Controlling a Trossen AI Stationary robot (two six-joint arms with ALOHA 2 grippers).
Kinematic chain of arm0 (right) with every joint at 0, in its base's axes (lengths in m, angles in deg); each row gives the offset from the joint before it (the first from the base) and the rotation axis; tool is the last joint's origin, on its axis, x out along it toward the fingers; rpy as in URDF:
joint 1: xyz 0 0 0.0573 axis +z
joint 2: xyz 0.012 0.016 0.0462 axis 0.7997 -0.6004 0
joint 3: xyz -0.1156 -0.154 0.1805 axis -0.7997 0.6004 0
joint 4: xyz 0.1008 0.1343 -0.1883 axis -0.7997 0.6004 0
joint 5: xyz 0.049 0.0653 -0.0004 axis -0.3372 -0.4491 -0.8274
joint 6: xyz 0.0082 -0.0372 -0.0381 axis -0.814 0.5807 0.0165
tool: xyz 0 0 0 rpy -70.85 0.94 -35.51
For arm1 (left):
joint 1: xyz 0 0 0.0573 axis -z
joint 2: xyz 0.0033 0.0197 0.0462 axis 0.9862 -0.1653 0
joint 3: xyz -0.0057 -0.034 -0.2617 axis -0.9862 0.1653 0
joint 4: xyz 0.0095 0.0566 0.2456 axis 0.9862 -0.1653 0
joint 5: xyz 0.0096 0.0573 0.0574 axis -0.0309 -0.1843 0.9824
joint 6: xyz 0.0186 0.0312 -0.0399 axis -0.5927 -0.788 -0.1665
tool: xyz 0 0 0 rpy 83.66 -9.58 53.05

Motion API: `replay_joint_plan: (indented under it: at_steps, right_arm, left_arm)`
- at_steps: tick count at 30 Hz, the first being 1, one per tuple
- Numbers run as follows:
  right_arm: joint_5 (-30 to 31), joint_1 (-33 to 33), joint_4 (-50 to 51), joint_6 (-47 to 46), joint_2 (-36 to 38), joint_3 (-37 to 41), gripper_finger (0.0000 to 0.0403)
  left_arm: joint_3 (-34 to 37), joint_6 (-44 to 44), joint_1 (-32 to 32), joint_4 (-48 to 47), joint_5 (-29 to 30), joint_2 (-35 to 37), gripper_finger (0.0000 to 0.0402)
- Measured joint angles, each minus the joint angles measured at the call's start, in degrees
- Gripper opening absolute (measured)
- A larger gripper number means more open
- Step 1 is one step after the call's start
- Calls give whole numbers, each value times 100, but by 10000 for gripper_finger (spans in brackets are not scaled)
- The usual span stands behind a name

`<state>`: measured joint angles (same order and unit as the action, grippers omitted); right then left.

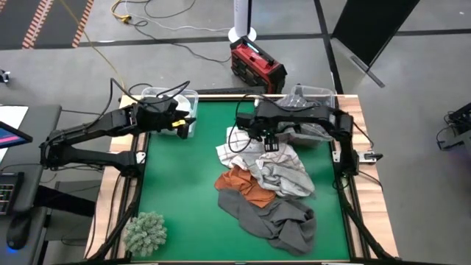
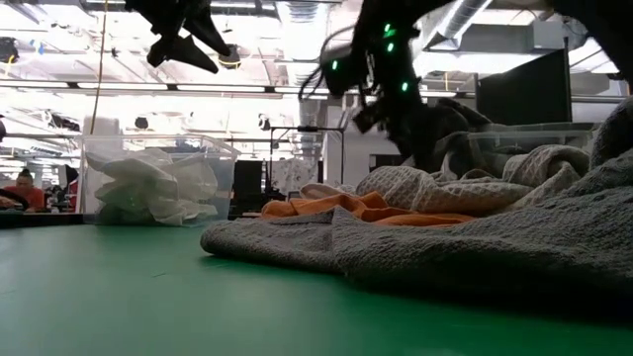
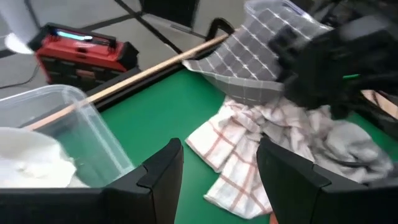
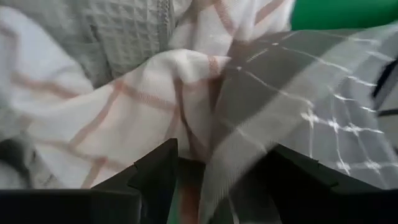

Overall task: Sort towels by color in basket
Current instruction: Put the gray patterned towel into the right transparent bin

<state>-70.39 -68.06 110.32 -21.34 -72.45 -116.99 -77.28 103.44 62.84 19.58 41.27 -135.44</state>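
Picking step: right gripper (image 1: 270,144), jaws wide, hangs over the checked towel (image 1: 234,154) atop the towel pile (image 1: 268,188), seemingly empty. Next: descend, pinch. Left gripper (image 1: 185,123) waits apart, jaws parted.

The rust-orange cloth towel (image 1: 243,185) lies partly buried under the pale grey waffle-weave towel (image 1: 283,175). In the right wrist view, a blurred dark grey checked towel (image 4: 311,118) covers part of the white red-checked towel (image 4: 124,106); what the right arm's jaws grip cannot be told.

A fuzzy grey-green clump (image 1: 145,232) sits at the table's near-left corner; a red case (image 1: 257,65), perhaps a toolbox, stands on the floor beyond.
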Motion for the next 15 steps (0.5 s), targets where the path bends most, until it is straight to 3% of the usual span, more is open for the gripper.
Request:
replay_joint_plan:
  at_steps: [5,10,12,15]
  right_arm:
    - [3,-281,31,-2,-392,2,188]
    - [-107,-556,81,17,-452,2,39]
    - [-236,-648,119,7,-356,2,21]
    - [-282,-731,199,-131,28,2,23]
  left_arm:
    - [2,-36,0,6,-95,3,194]
    - [2,-37,2,40,-95,11,194]
    - [2,-37,1,43,-93,11,194]
    - [2,-85,0,45,-92,11,194]
